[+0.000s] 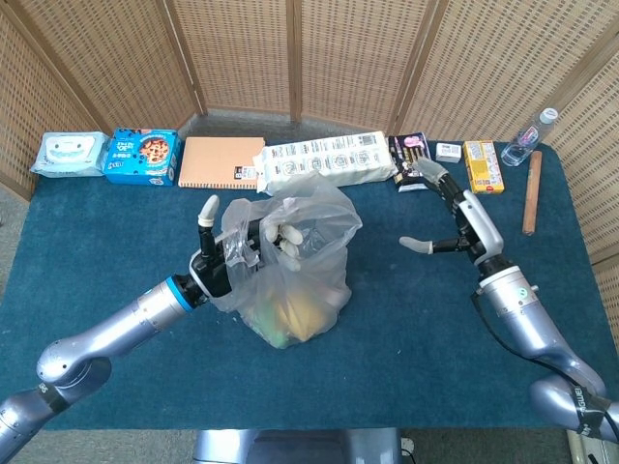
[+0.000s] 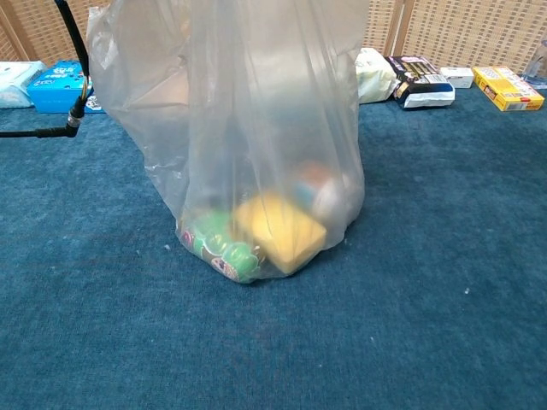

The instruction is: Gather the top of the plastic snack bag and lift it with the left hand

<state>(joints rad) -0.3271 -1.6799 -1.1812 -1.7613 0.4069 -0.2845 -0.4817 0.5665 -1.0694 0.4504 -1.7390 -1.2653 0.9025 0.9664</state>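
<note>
A clear plastic snack bag [image 1: 295, 271] [image 2: 256, 154] stands on the blue table [image 1: 116, 251], with yellow, green and pale packets at its bottom. My left hand [image 1: 237, 249] grips the gathered top of the bag from its left side, its fingers closed into the bunched plastic. My right hand [image 1: 447, 217] hovers open to the right of the bag, well apart from it, fingers spread and empty. In the chest view the bag fills the middle and neither hand shows.
Along the table's far edge lie a wipes pack [image 1: 68, 153], a blue cookie box [image 1: 143, 157], an orange notebook [image 1: 221, 162], a long white package [image 1: 327, 162], a dark packet [image 1: 411, 155], a yellow box [image 1: 482, 166], a wooden stick [image 1: 531, 191] and a water bottle [image 1: 530, 137].
</note>
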